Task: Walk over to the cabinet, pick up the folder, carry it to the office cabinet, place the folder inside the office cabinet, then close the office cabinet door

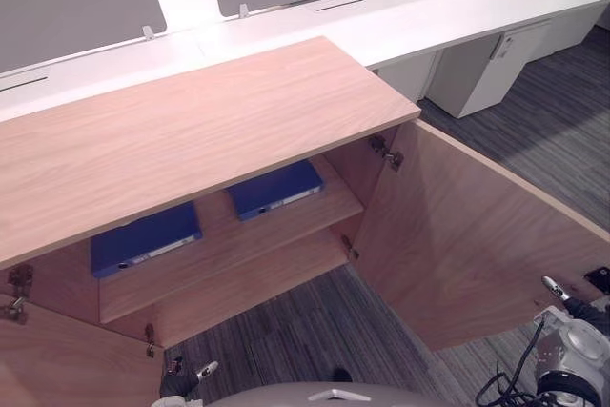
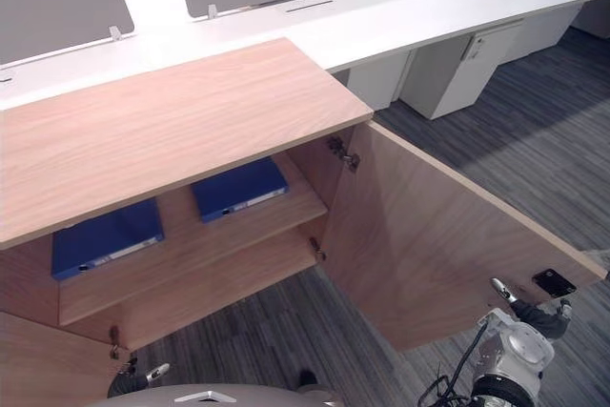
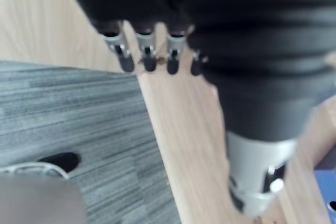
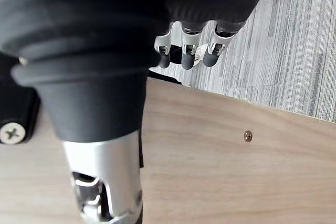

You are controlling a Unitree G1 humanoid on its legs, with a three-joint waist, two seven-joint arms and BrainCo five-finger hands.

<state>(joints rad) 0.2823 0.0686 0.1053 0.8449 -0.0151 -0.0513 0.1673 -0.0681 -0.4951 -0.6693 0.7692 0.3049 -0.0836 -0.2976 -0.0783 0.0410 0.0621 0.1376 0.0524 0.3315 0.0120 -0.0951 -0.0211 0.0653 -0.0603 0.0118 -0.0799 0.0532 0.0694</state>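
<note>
Standing wide open before the white table (image 1: 410,16), the office cabinet (image 1: 191,131) has its right door (image 1: 477,235) swung out over grey carpet (image 1: 305,321). The head views show the right folder (image 1: 275,189) and the left folder (image 1: 145,238), both blue, flat on the upper shelf (image 1: 238,245), long axes across it, labelled spines outward. The wrist views add detail (a screw (image 4: 248,136) in the door). The right hand (image 4: 185,45) and left hand (image 3: 148,51) have loose fingers and hold nothing.

Partly out of sight
Left folder (image 1: 143,238) and right folder (image 1: 274,189) run back under the cabinet top (image 1: 191,126); left door (image 1: 67,359) is cut off at the frame edge.
</note>
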